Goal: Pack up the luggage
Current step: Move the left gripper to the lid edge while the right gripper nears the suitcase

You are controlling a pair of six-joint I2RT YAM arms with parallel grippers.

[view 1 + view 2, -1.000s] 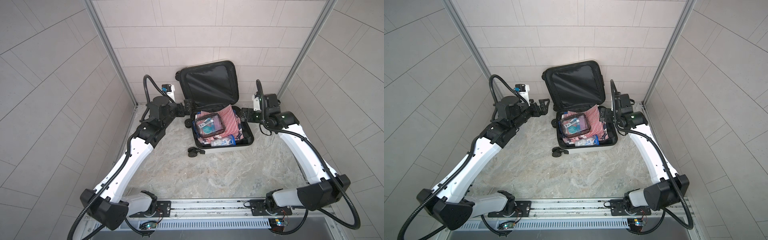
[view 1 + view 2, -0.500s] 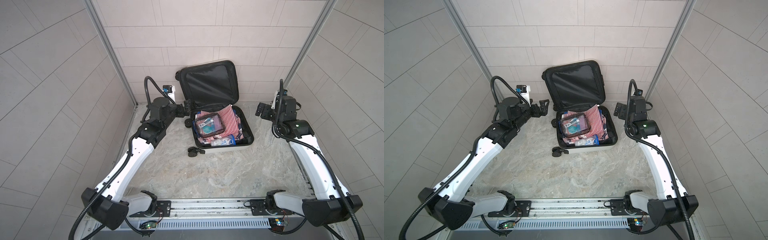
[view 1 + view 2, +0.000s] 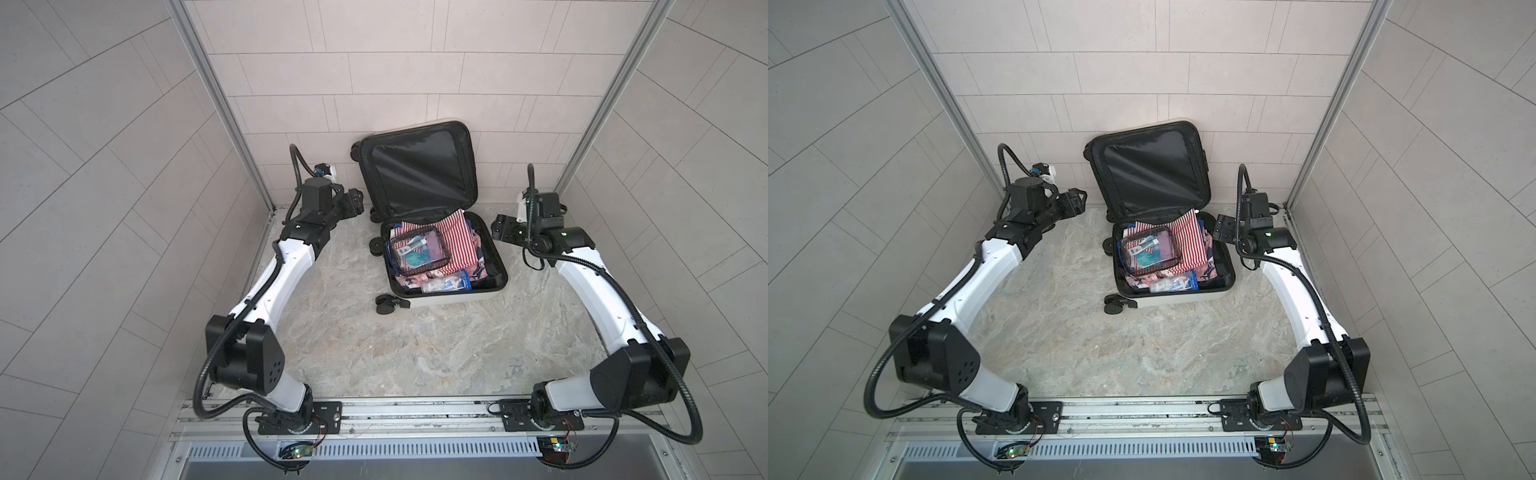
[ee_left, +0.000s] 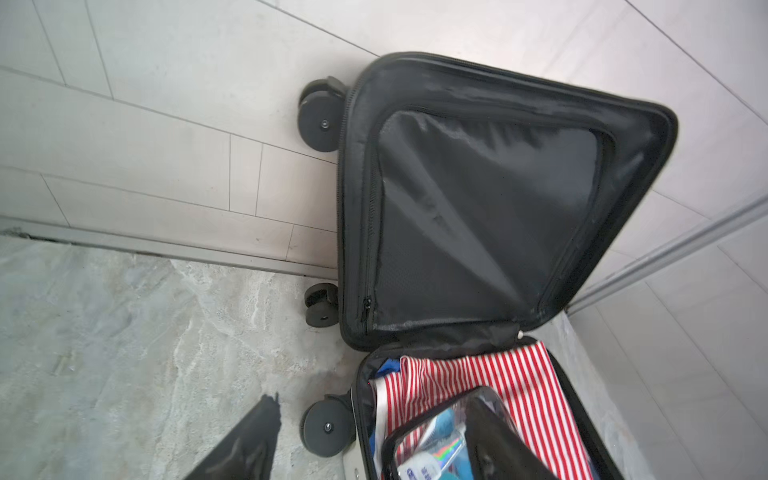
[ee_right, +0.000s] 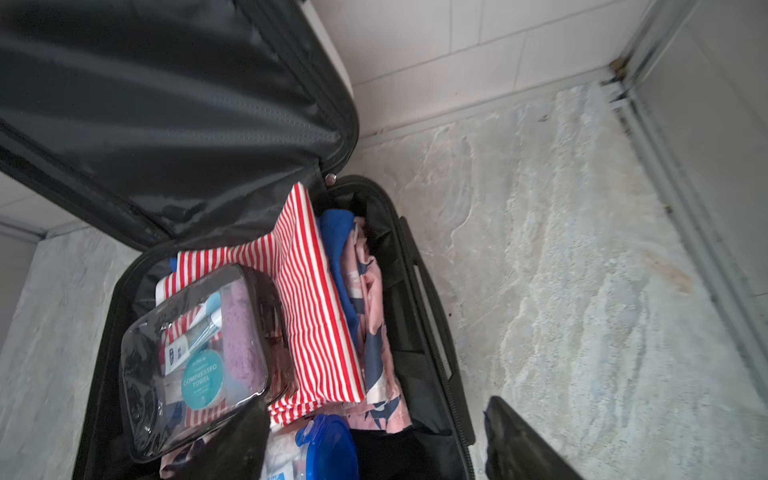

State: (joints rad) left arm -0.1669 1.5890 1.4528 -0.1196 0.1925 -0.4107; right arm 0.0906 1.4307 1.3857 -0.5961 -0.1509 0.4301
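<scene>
I reckon the suitcase [image 3: 451, 298] is packed; its lid [image 3: 417, 170] at twelve o'clock needs closing. Left gripper [image 3: 355, 202], right gripper [image 3: 502, 227]: jaws released, empty.

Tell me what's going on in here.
Two robot arms are packing a suitcase that lies open on the table, with its lid standing up at the back wall. The lower half holds a striped cloth, other clothes, and a clear pouch on top. The left gripper hangs by the wheel side and the right gripper by the opposite edge. Both are open and hold nothing. Closing the lid looks like the likely next step.
</scene>
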